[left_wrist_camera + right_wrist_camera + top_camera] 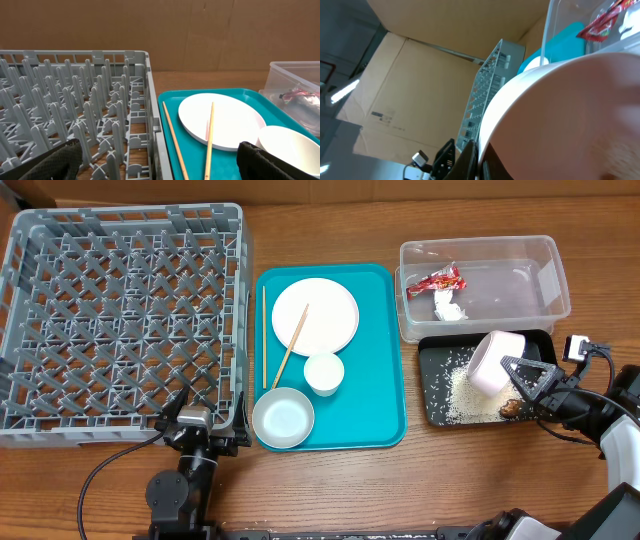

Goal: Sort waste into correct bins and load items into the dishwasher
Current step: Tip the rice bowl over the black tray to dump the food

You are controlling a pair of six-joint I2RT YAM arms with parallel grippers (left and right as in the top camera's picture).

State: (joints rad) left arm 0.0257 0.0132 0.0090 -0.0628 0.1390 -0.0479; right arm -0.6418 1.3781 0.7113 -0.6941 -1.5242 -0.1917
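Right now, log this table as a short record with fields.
rack: grey, no dishes in it
teal tray: plate, cup, white bowl, chopstick across the plate, another by the tray's left rim
clear tub: red wrapper, paper wad
black tray: rice, dark crumbs
right gripper: grips pink bowl, tipped over the black tray
left gripper: open, holding nothing, at the rack's near edge

Rack [120, 320] showing grey lattice; serving tray [375, 360] showing teal; plate [315, 315], cup [324, 372] and round bowl [283, 418] showing white; wrapper [437, 281] showing red; paper wad [449, 307] white; small tray [432, 356] showing black, speckled with white rice [466, 392]; tipped bowl [493, 360] showing pale pink.
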